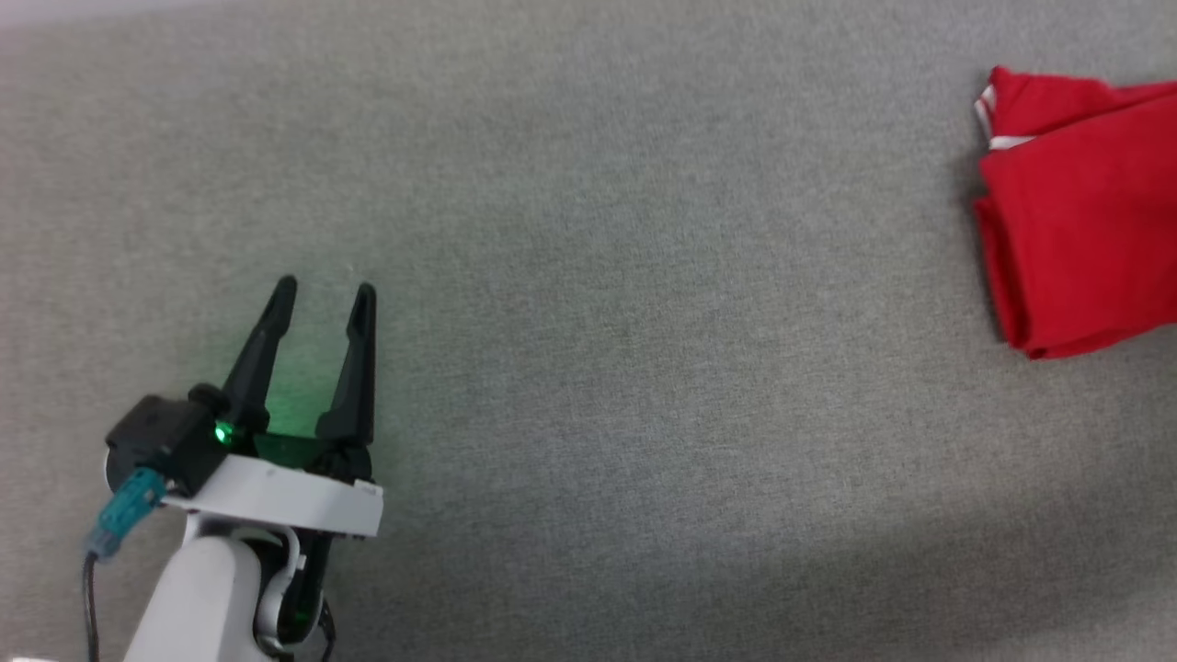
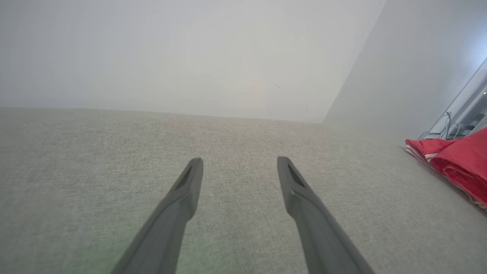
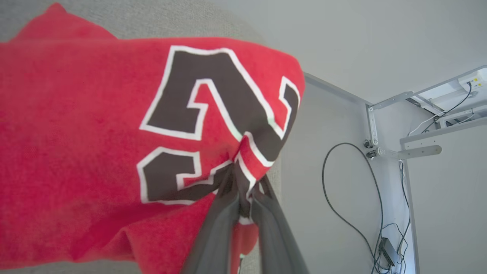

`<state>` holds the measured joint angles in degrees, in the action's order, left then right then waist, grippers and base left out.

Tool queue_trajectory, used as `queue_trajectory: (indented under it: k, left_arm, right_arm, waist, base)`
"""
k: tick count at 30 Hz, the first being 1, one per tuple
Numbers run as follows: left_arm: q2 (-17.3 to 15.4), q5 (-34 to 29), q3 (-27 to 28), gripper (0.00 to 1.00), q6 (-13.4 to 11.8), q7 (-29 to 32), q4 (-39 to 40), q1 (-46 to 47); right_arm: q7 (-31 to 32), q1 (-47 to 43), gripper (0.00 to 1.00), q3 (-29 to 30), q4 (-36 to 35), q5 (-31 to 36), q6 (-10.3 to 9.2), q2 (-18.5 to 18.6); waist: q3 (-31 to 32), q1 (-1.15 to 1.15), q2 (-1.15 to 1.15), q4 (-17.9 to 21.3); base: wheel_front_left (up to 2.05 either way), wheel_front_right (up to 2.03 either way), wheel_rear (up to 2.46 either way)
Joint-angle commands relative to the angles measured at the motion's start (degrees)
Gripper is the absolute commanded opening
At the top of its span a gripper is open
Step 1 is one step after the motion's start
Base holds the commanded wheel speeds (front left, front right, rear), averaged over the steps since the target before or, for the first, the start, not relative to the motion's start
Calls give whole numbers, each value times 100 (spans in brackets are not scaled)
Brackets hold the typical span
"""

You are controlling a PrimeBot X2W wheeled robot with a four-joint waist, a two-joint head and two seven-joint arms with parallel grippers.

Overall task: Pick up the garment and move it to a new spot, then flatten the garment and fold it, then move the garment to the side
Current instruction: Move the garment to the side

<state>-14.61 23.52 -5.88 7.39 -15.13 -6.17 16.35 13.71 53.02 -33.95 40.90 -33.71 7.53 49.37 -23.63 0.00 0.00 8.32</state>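
Observation:
The garment [image 1: 1085, 211], red with white trim, lies folded at the right edge of the grey fabric surface [image 1: 598, 322] in the head view. It appears low at the right in the left wrist view as the garment [image 2: 456, 163]. Close up in the right wrist view, the garment [image 3: 114, 144] shows black white-outlined lettering, and my right gripper [image 3: 240, 182] is shut on a pinch of that lettered cloth. Far to the left of the garment, my left gripper [image 1: 324, 296] stands open over bare fabric with nothing between its fingers; the left gripper [image 2: 239, 163] looks the same from its own wrist.
A pale wall [image 2: 171, 53] rises behind the surface. Beyond the surface's right edge stands a grey panel [image 3: 335, 160] with dark cables [image 3: 342, 198] and metal brackets [image 3: 403, 152].

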Motion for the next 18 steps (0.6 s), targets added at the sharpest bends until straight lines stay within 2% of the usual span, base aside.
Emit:
queue_trajectory:
  k: [1, 7, 18]
  left_arm:
    - [-41, -50, -17, 100, 18, 3, 22, 98]
    - [-126, -49, -42, 100, 18, 3, 69, 234]
    - [-178, -68, -88, 100, 18, 3, 23, 333]
  right_arm:
    - [-116, 166, 0, -82, 100, 108, -8, 58]
    - [-382, 536, 0, -343, 517, 334, -8, 63]
    - [-686, 1009, 0, -715, 1347, 382, -8, -369]
  waist:
    - [-196, 0, 0, 68]
    - [-407, 0, 0, 102]
    - [-567, 0, 0, 215]
  base:
    - [0, 0, 0]
    - [0, 0, 0]
    - [0, 0, 0]
